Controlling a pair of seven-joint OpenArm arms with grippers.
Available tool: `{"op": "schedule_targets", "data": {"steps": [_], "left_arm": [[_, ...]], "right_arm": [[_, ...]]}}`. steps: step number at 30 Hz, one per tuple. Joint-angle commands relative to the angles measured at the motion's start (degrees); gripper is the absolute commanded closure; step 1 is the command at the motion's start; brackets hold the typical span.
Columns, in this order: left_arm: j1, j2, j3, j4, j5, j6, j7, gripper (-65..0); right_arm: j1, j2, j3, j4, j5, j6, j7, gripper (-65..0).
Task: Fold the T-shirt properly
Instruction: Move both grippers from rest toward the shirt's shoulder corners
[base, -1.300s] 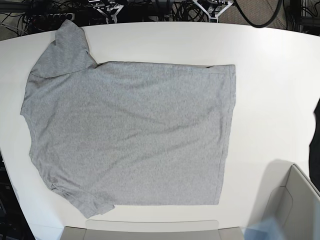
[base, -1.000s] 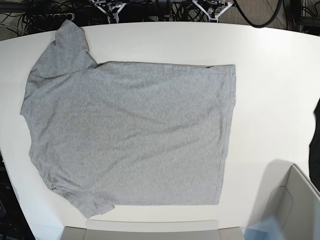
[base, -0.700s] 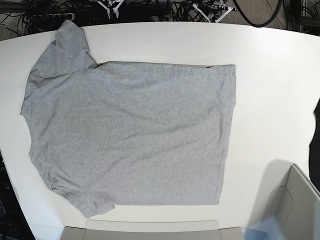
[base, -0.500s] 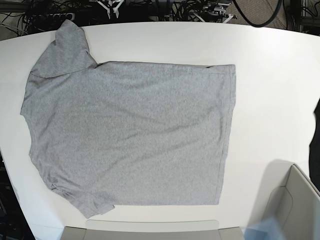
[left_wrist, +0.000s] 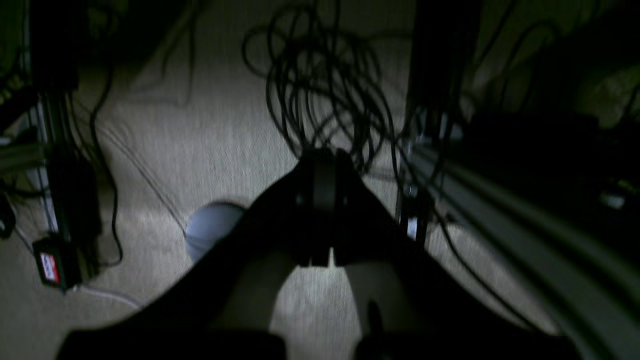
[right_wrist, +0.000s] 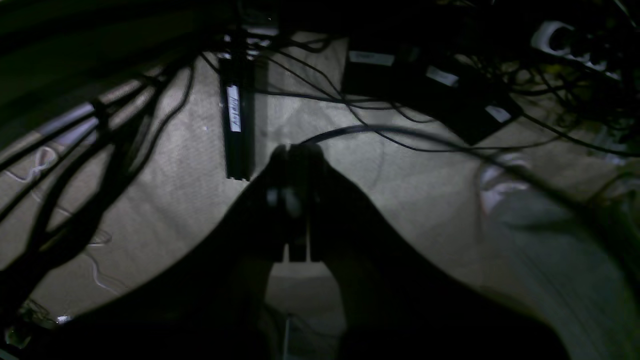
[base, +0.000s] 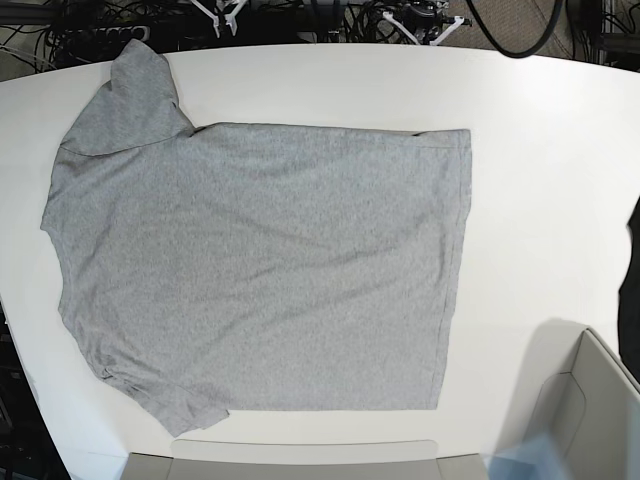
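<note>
At the far edge of the tabletop (base: 520, 150), the white claw parts have changed their place. The left claw (base: 428, 22), seen on the right side of the base view, earlier stood out with its white prongs near the edge; now it lies lower and more to the left among the cables. The right claw (base: 222, 12) has also moved up, so less of it shows.

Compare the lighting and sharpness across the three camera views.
Base view: bright, even, sharp on the T-shirt and white table. Left wrist view: dim, blurry, the left hand a silhouette over cables. Right wrist view: equally dark, right hand backlit.
</note>
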Motion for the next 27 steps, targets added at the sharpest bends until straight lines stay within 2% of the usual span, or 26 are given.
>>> {"op": "schedule_targets", "data": {"steps": [1,7,12,20,27], "left_arm": [[0.59,-0.01,-0.25,0.58,0.03,0.12,-0.49,-0.2],[2.52,-0.09,-0.25,2.16,0.03,0.12,-0.05,-0.1],[6.92,-0.45,-0.25,6.21,0.03,0.12,0.03,-0.1],[17.82,-0.53,-0.25,23.44,0.03,0.12,0.12,-0.1],[25.03,-0.53,-0.25,38.38,0.03,0.12,0.47,0.0]], "right_arm": [[-0.22,0.2,-0.06,0.24,-0.17,0.05,0.32,-0.4],[-1.01,2.31,-0.06,0.42,-0.17,0.05,0.49,-0.4],[-6.02,4.51,-0.06,9.56,-0.17,0.05,0.23,-0.3],[-17.19,8.99,-4.89,27.41,0.1,-0.03,0.14,-0.3],[-25.89,11.89,-4.8,41.74,0.19,-0.3,0.14,-0.3]]}}
